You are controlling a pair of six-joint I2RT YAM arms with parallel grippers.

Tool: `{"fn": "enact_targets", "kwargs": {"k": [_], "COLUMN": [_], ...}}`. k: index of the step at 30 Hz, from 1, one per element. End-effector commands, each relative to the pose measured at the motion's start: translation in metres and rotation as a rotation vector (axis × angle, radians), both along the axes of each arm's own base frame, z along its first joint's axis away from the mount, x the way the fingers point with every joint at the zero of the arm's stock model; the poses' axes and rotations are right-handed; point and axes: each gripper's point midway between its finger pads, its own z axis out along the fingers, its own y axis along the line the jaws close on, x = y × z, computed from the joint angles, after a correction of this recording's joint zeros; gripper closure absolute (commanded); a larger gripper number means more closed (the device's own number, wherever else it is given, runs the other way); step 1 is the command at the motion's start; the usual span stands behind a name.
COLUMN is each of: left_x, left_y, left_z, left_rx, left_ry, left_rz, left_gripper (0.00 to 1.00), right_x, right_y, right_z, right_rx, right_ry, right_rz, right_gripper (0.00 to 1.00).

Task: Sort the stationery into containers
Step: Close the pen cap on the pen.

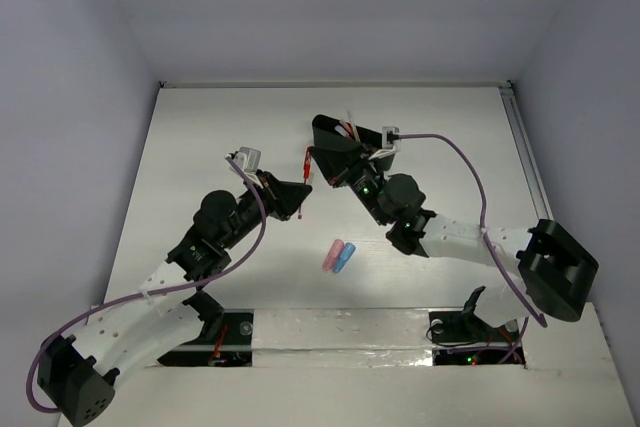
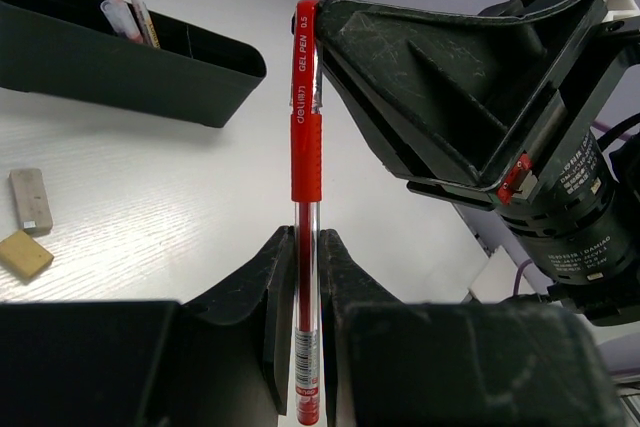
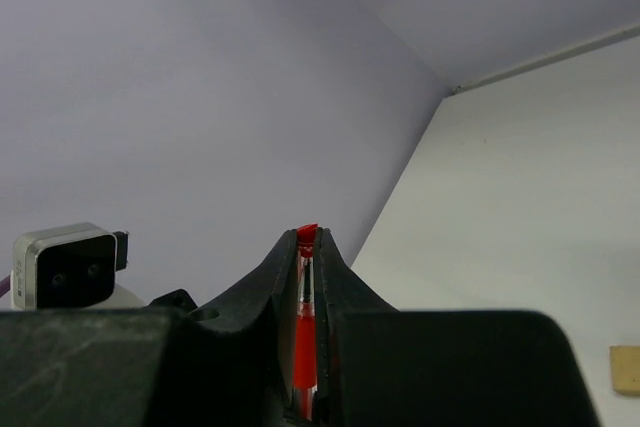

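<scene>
A red gel pen (image 2: 306, 162) hangs above the table, gripped at both ends. My left gripper (image 2: 305, 237) is shut on its clear lower barrel. My right gripper (image 2: 326, 15) is shut on the capped end, and in the right wrist view the red pen (image 3: 306, 347) sits between its pads. From above, the pen (image 1: 305, 163) spans from the left gripper (image 1: 299, 192) to the right gripper (image 1: 317, 157). The long black tray (image 2: 120, 62) lies behind, with thin pens (image 2: 135, 9) inside. In the top view the right gripper partly hides it.
A pink capsule (image 1: 331, 255) and a blue capsule (image 1: 347, 258) lie side by side in the middle of the table. A pale eraser (image 2: 30, 199) and a tan eraser (image 2: 24, 254) lie near the tray. The tan eraser (image 3: 625, 369) also shows by the right gripper.
</scene>
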Motion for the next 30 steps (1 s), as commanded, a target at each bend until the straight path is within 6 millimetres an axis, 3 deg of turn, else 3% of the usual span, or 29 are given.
{"fn": "enact_targets", "kwargs": {"k": [1, 7, 15, 22, 30], "left_x": [0.009, 0.009, 0.006, 0.007, 0.005], "left_y": [0.007, 0.009, 0.011, 0.016, 0.027], "left_z": [0.039, 0.045, 0.058, 0.069, 0.096], "left_rx": [-0.088, -0.071, -0.060, -0.049, -0.070], "left_ry": [-0.107, -0.124, -0.150, -0.171, -0.232], "left_rz": [0.058, 0.064, 0.062, 0.082, 0.122], "left_gripper": [1.00, 1.00, 1.00, 1.00, 1.00], "right_x": [-0.008, -0.020, -0.036, -0.052, -0.059], "right_y": [-0.001, 0.011, 0.022, 0.025, 0.033], "right_z": [0.012, 0.008, -0.026, -0.040, -0.066], "right_rx": [-0.011, -0.100, -0.288, -0.302, -0.299], "right_ry": [-0.051, -0.063, 0.007, 0.043, 0.157], "right_rz": [-0.015, 0.060, 0.178, 0.267, 0.323], "right_gripper": [1.00, 1.00, 1.00, 1.00, 1.00]}}
